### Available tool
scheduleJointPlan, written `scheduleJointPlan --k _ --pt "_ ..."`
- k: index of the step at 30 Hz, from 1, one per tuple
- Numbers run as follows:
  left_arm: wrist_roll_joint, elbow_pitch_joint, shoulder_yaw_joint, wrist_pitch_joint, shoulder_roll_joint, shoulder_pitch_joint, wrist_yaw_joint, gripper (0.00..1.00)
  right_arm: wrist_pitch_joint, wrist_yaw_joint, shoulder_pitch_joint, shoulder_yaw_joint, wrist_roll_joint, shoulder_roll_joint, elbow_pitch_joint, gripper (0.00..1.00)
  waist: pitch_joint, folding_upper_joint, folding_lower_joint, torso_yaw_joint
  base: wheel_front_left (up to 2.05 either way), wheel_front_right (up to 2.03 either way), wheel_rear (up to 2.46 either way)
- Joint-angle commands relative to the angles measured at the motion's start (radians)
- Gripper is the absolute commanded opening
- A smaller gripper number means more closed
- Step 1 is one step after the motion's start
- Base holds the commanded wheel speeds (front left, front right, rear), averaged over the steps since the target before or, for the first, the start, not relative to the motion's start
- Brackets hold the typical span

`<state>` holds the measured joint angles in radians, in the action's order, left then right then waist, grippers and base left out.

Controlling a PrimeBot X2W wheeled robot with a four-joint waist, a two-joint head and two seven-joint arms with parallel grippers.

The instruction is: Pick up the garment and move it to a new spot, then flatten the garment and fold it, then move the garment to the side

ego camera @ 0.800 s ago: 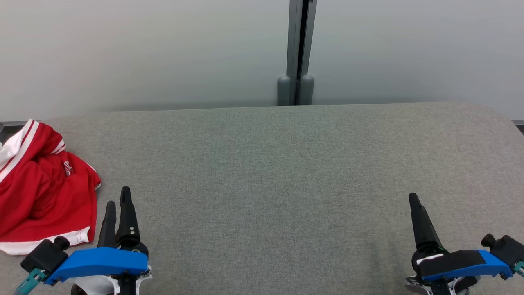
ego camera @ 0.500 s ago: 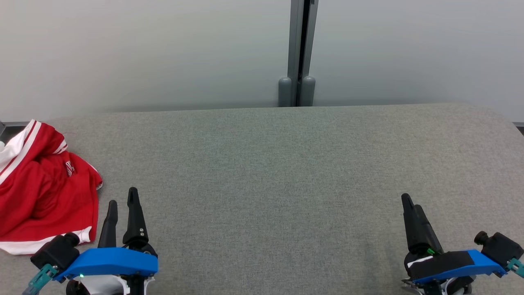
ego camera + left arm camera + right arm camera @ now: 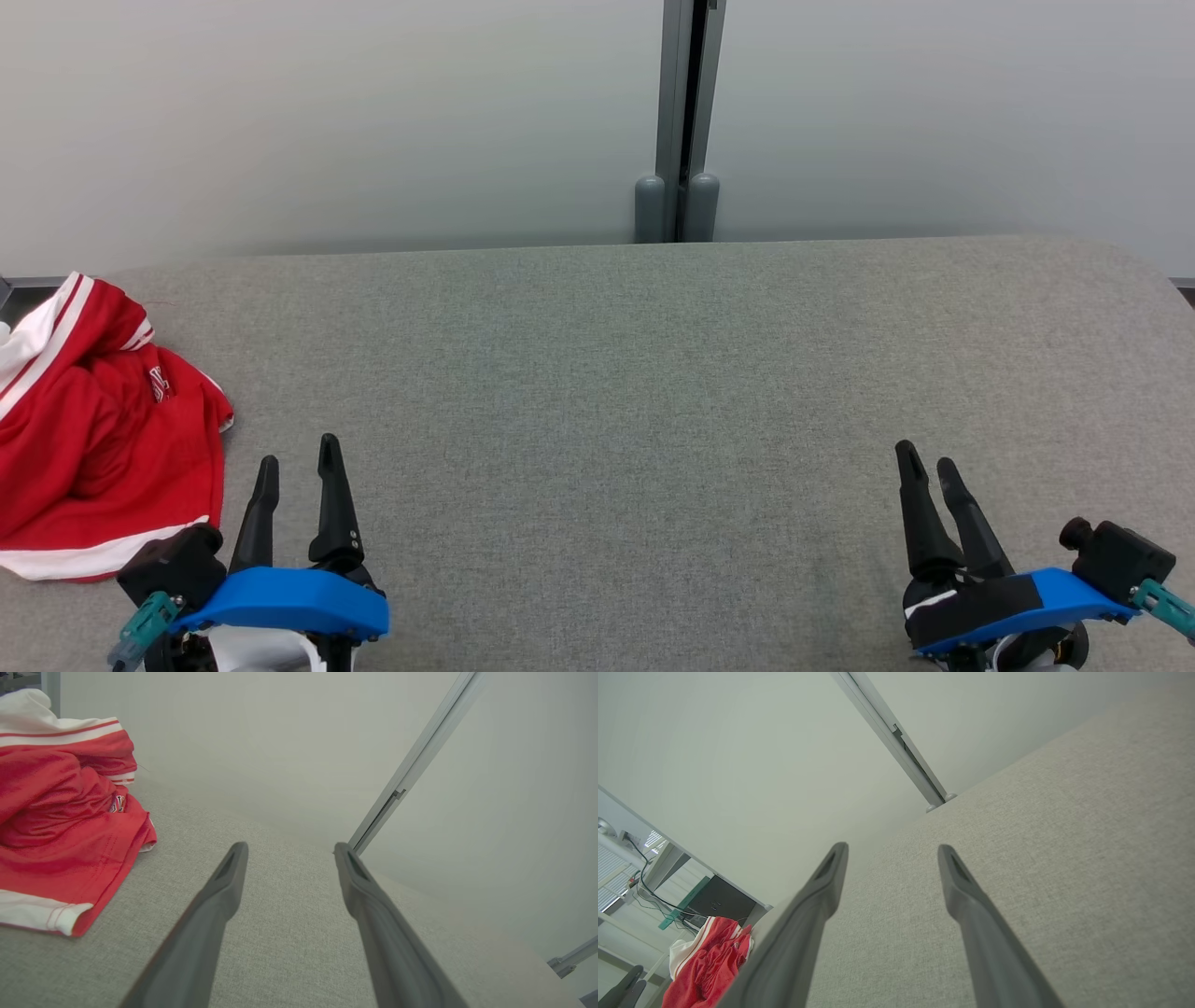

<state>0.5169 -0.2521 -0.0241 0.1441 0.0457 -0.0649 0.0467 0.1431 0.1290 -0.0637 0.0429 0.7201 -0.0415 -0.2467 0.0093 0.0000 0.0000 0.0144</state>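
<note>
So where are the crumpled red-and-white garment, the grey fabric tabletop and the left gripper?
crumpled red-and-white garment (image 3: pixel 93 439): head view, red middle.
grey fabric tabletop (image 3: pixel 653 392): head view, bare centre.
left gripper (image 3: pixel 298 452): head view, between fingertips.

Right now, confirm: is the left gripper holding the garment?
No, the left gripper is open over bare table, and the garment lies crumpled off to its side, untouched.

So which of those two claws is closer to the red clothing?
The left gripper, at the lower left of the head view, beside the red garment without touching it. The right gripper sits far across the grey surface.
</note>
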Motion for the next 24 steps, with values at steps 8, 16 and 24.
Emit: scheduleJointPlan --k 8,16,24 --pt "-0.106 -0.022 -0.02 0.027 0.009 -0.027 -0.016 1.0 0.028 0.002 -0.021 0.01 -0.109 -0.009 0.002 1.0 0.003 0.0 0.0 0.003 0.0 0.0 0.0" --pt "-0.188 -0.05 -0.033 0.046 0.013 -0.035 -0.035 1.0 0.046 0.002 -0.024 0.017 -0.198 -0.009 0.002 1.0 0.008 0.0 0.0 0.011 0.0 0.0 0.0" --pt "-0.256 -0.056 -0.041 0.063 0.018 -0.035 -0.046 1.0 0.064 0.002 -0.027 0.019 -0.306 -0.01 -0.012 1.0 0.006 0.0 0.0 0.015 0.0 0.0 0.0"
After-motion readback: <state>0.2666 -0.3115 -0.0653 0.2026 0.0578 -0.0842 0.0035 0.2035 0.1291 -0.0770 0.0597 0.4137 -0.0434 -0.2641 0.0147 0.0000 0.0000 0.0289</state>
